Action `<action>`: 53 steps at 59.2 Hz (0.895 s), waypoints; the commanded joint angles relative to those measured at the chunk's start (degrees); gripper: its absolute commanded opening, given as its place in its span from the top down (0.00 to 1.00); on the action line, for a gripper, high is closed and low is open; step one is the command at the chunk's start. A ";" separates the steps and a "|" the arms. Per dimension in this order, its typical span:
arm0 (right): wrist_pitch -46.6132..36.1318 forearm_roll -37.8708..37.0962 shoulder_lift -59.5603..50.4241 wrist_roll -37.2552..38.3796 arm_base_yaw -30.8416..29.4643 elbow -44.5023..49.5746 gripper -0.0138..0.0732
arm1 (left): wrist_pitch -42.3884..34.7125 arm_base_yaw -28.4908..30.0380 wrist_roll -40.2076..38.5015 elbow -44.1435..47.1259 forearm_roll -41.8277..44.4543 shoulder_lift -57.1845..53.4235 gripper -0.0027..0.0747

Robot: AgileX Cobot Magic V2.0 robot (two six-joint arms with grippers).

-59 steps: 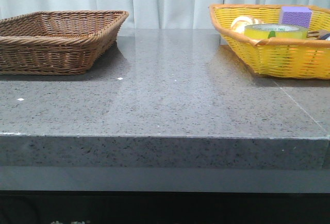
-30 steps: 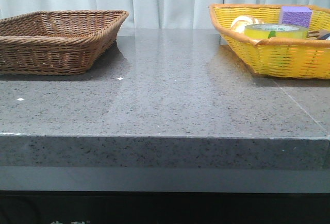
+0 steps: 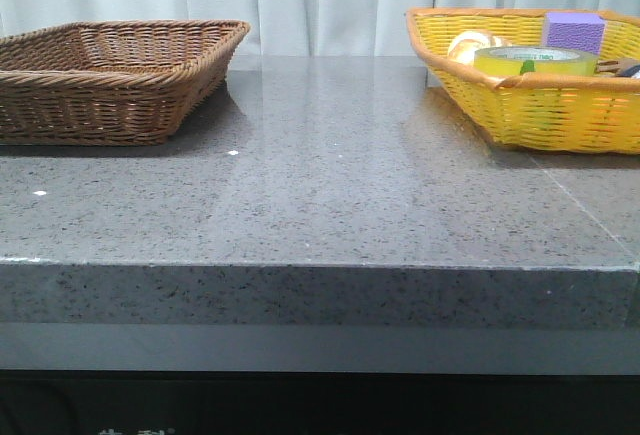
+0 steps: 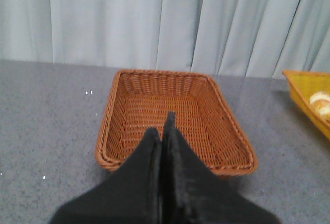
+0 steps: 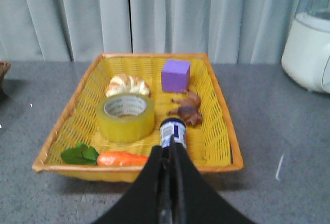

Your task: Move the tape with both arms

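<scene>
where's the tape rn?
The tape lies flat in the yellow basket at the table's right in the front view, just in front of the croissant, with the carrot nearer the robot.

Pale pleated curtains (image 3: 330, 0) hang behind a speckled grey stone table (image 3: 320, 205), evenly lit, perhaps from overhead

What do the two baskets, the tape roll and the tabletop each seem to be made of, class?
Brown basket: woven wicker or rattan, matte, plaited strands showing.
Yellow basket: similar weave, brightly coloured, possibly plastic, with an orange rim.
Tape roll: translucent yellow plastic film, glossy, wound on a white core, probably card.
Tabletop: grey speckled stone or stone-look slab, polished, since it reflects the curtain.
</scene>
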 commanded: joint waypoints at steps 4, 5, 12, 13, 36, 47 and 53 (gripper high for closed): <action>0.69 -0.81 5.19 -0.30 0.09 -2.35 0.92 | 0.17 0.08 0.29 -2.44 -0.56 5.74 0.99; 0.91 -0.81 5.55 -0.30 0.09 -2.28 0.92 | 0.52 0.08 0.29 -2.44 -0.56 5.94 0.99; 2.23 -0.81 8.24 -0.30 0.09 -1.77 0.92 | 0.63 0.08 0.29 -2.44 -0.56 8.81 0.99; 2.29 -0.81 8.68 -0.30 0.09 -1.69 0.92 | 0.63 0.08 0.29 -2.44 -0.56 9.32 0.99; 3.74 -0.81 13.22 -0.30 0.09 0.36 0.87 | 0.24 0.08 0.29 -2.44 -0.42 15.72 0.99; 3.93 -0.81 13.23 -0.30 0.09 0.36 0.40 | -1.02 0.08 0.29 -2.44 0.96 16.83 0.64; 4.35 -0.81 13.23 -0.30 0.09 0.36 0.23 | -1.80 0.08 0.29 -2.44 0.96 16.86 0.37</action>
